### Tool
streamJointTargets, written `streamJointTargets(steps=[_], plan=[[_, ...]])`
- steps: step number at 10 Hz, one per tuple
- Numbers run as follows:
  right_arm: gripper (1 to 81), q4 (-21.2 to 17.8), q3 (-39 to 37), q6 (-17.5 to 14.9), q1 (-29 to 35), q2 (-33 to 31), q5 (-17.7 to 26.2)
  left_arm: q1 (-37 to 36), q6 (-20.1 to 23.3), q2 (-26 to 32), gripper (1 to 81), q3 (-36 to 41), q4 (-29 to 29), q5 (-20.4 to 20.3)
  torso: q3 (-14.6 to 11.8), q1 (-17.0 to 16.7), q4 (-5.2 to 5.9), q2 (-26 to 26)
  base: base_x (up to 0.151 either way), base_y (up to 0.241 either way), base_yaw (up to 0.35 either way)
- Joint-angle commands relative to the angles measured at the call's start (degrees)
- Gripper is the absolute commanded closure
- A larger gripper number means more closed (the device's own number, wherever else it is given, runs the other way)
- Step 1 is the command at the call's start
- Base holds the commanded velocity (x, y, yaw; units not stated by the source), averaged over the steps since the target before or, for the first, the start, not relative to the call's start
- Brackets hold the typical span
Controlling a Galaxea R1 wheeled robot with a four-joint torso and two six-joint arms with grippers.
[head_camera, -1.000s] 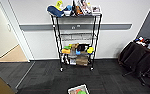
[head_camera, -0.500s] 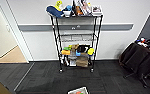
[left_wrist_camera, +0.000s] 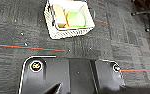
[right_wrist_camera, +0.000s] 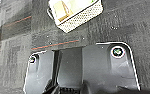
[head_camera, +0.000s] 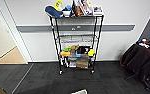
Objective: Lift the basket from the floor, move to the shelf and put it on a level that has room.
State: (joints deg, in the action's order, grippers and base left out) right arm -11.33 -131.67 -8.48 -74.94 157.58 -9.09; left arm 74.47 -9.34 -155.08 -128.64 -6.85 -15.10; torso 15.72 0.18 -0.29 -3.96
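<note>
The basket point(left_wrist_camera: 68, 20) stands on the dark carpet floor point(left_wrist_camera: 13, 30), cream woven with a white lining. Inside it are a green round thing and tan pieces. In the right wrist view the basket point(right_wrist_camera: 74, 13) lies just beyond the robot's dark plate, with nothing touching it. In the head view only a corner of the basket point(head_camera: 79, 92) peeks in at the near edge. The shelf point(head_camera: 76, 42) is a black wire rack against the white wall straight ahead. Its second level from the top point(head_camera: 77, 38) looks bare, while the top tier is crowded with toys and books.
The rack's lower tiers hold colourful items and a brown box point(head_camera: 82, 63). A dark-draped table point(head_camera: 141, 58) stands at the right. At the left, a doorway opens onto tan wooden flooring point(head_camera: 12, 56). Chair legs point(left_wrist_camera: 146, 11) stand near the basket. Thin red lines cross the carpet.
The whole head picture has shifted slightly: the shelf looks a little larger and the basket sits lower at the picture's edge, so the camera has moved.
</note>
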Motion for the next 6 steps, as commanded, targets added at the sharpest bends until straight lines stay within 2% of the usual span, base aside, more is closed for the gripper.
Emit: streamJointTargets(steps=[1, 6], plan=[[1.0, 0.60, -0.51, 0.22, 2.72, -0.48, 2.77, -2.71, -0.33, 1.08, 1.0, 0.58, -0.97, 1.83, 0.00, 0.00, 0.00, 0.00, 0.108, 0.000, 0.000], [1.0, 0.69, -0.68, -0.04, 2.28, -0.39, 2.77, -2.09, -0.24, 1.08, 1.0, 0.49, -0.97, 1.83, 0.00, 0.00, 0.00, 0.00, 0.107, 0.000, 0.000]])
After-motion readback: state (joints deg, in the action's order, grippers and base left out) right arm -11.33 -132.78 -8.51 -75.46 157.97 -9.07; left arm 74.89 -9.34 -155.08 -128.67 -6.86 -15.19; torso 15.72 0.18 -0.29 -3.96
